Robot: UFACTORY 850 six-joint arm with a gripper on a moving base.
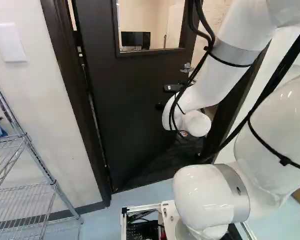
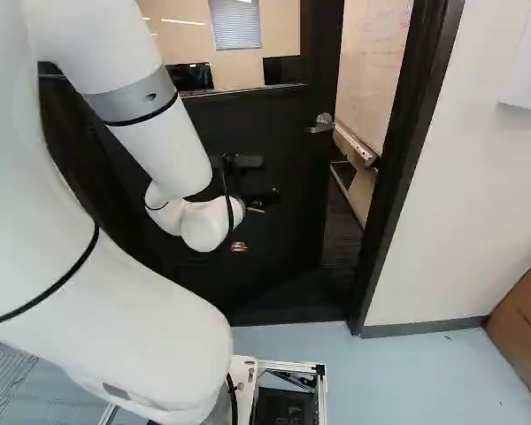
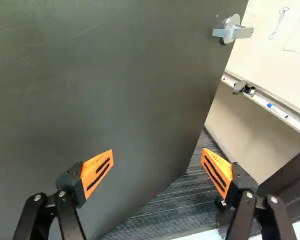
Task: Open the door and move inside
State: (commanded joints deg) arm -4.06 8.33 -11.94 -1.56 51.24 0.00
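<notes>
You've got the dark door panel (image 1: pixel 125 90) ajar ahead of the arm, its silver lever handle (image 3: pixel 231 32) near the free edge. Jaws are wide on your black gripper with orange pads (image 3: pixel 157 151), holding nothing. One pad faces the panel, the other the gap. Latch looks clear, so I'd push, not grip: shift toward the hinge side, get both fingers facing the panel, press steadily, creep the base in behind. Watch for the free edge slipping between the fingers, and elbow clearance at the dark door frame (image 2: pixel 413 168). Count: one door, one lever, two fingers.
</notes>
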